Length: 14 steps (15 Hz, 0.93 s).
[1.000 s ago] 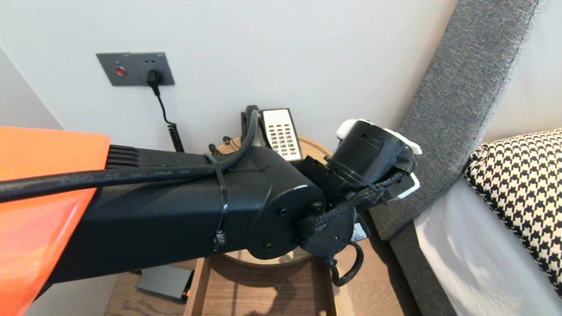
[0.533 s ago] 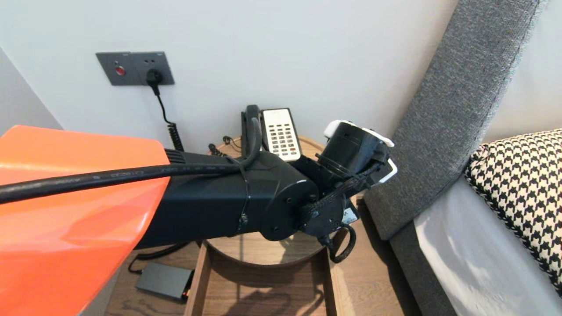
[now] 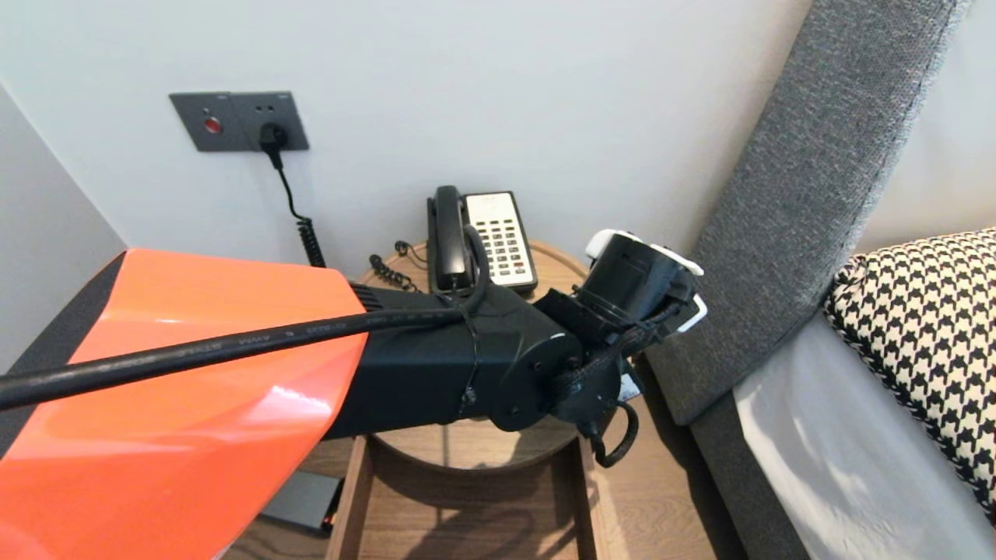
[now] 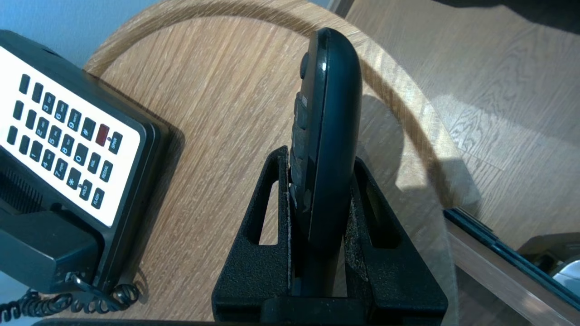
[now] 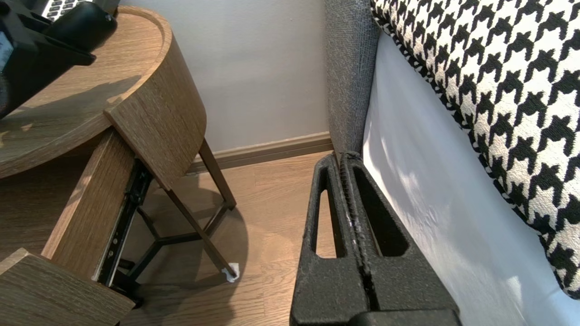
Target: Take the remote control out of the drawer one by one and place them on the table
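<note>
- Head view: my left arm (image 3: 436,365) reaches across the round tabletop (image 3: 475,443), with its wrist just to the right of the telephone (image 3: 478,237). An open drawer (image 3: 467,513) sits below the front edge. From here the wrist hides the fingers.
- Left wrist view: the left end effector (image 4: 318,156) is closed partway on a remote control (image 4: 333,113). It clamps the remote edge-on near its lower end, so most of the body sticks out past the fingertips.
- The remote is over the tabletop, beside the telephone and apart from it. I cannot tell whether its far tip touches the wood.
- It looks dark and slim, with a rounded tip and a smooth, slightly glossy back. Its row of buttons faces the telephone side.
- With a grip this low on a smooth shell, I judge slow moves and no sharp wrist turns are best, so the remote neither pivots nor slips. I would also give the coiled cord (image 4: 68,299) a clear berth.
- Right wrist view: the right end effector (image 5: 345,156) has its fingers pressed together on nothing. It is parked low beside the bed (image 5: 430,203), above the floor (image 5: 272,203).
</note>
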Tool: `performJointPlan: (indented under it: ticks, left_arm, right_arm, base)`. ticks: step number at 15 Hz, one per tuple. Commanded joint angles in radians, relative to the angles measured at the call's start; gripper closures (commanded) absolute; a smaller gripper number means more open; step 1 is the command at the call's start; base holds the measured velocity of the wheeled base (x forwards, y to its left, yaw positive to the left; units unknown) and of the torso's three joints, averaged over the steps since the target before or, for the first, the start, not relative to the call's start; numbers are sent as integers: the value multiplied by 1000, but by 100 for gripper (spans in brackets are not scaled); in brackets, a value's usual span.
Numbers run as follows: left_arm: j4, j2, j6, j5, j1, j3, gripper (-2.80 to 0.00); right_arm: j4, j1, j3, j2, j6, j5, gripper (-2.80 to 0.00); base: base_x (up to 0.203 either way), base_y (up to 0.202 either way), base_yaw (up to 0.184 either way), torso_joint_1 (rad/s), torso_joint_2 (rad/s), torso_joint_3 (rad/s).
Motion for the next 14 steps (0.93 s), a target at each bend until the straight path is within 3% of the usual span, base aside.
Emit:
performJointPlan:
  ticks: [1, 14]
  left_arm:
    - [1, 13, 4, 4, 18, -8, 0]
    - [144, 70, -12, 5, 54, -115, 0]
  right_arm:
    - [0, 1, 26, 1, 0, 0, 0]
    - [0, 0, 26, 1, -1, -2, 0]
  base:
    - [0, 0, 0, 0, 0, 0]
    - [0, 0, 0, 0, 0, 0]
